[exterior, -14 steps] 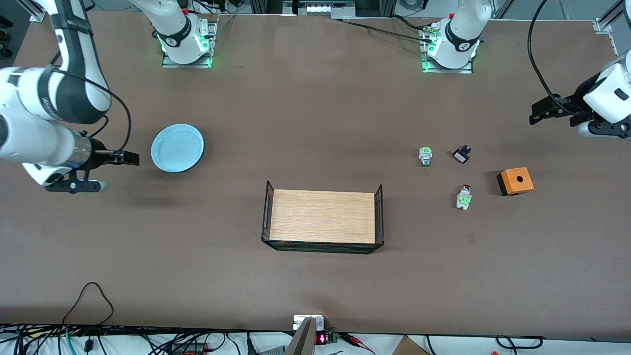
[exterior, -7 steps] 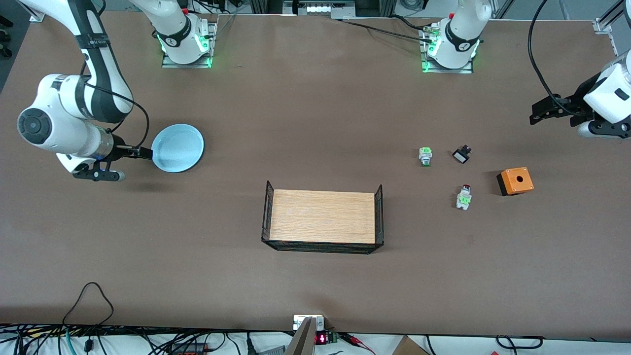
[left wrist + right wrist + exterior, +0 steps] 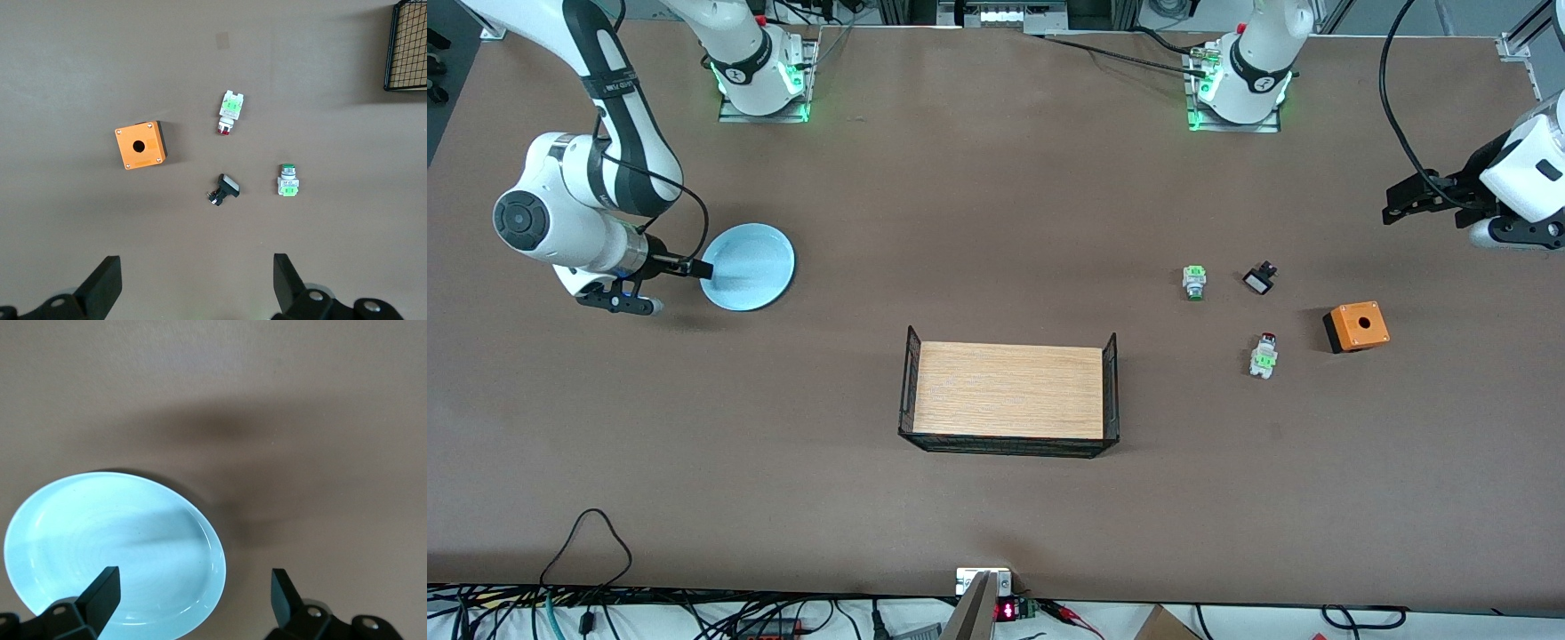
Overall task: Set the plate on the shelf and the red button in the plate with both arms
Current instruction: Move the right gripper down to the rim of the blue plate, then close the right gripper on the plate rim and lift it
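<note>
The pale blue plate point(image 3: 749, 267) lies flat on the table toward the right arm's end. My right gripper point(image 3: 704, 268) is open and low at the plate's rim; in the right wrist view the rim of the plate point(image 3: 113, 547) lies between the spread fingers of the right gripper point(image 3: 192, 595). The red button point(image 3: 1263, 356) lies on its side toward the left arm's end, and the left wrist view shows the red button point(image 3: 230, 112) too. My left gripper point(image 3: 1391, 203) hangs open and empty over bare table, apart from the small parts; its wrist view shows the left gripper point(image 3: 197, 283).
A green-capped unit point(image 3: 1194, 282) and a small black part point(image 3: 1260, 279) lie farther from the front camera than the red button. An orange box point(image 3: 1356, 326) with a hole sits beside it. A wire basket point(image 3: 1005, 447) with a wooden floor stands mid-table.
The right arm has swung in toward the plate, bringing its open gripper to the rim. The left arm has not moved.
</note>
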### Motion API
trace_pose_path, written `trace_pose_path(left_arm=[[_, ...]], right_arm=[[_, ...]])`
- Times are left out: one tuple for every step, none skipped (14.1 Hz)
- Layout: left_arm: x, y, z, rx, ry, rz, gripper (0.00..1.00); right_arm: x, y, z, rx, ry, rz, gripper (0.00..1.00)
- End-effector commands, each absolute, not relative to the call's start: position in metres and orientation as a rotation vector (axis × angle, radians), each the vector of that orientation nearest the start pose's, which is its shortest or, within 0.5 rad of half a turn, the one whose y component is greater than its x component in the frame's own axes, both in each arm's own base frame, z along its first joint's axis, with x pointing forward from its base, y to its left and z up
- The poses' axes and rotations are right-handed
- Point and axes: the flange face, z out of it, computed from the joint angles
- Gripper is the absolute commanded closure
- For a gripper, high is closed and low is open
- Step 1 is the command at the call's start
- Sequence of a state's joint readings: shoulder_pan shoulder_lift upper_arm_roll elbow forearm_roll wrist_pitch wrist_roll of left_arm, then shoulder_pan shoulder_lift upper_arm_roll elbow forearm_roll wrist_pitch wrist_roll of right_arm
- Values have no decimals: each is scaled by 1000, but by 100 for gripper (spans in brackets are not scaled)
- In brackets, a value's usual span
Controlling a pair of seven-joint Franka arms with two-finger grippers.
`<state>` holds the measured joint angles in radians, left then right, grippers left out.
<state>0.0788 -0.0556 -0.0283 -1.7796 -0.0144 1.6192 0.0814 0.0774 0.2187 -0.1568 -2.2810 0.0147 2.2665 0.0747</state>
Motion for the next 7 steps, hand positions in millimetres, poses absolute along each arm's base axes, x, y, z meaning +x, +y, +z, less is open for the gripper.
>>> trace_pose_path(left_arm=[[534, 27, 563, -3171, 40, 174, 0], [534, 27, 563, -3169, 40, 174, 0], [534, 27, 563, -3170, 40, 174, 0], [534, 28, 563, -3171, 37, 174, 0], [534, 28, 563, -3169, 38, 174, 0], [534, 27, 564, -3169, 40, 172, 0], [534, 28, 563, -3169, 38, 174, 0]], right_arm=[[497, -41, 230, -3129, 280, 378, 0], [494, -41, 228, -3128, 268, 388, 0], [493, -42, 225, -3127, 271, 397, 0], [492, -44, 220, -3126, 273, 412, 0], [492, -44, 216, -3127, 271, 417, 0], [492, -45, 212, -3127, 273, 419, 0], [491, -45, 206, -3128, 271, 431, 0]])
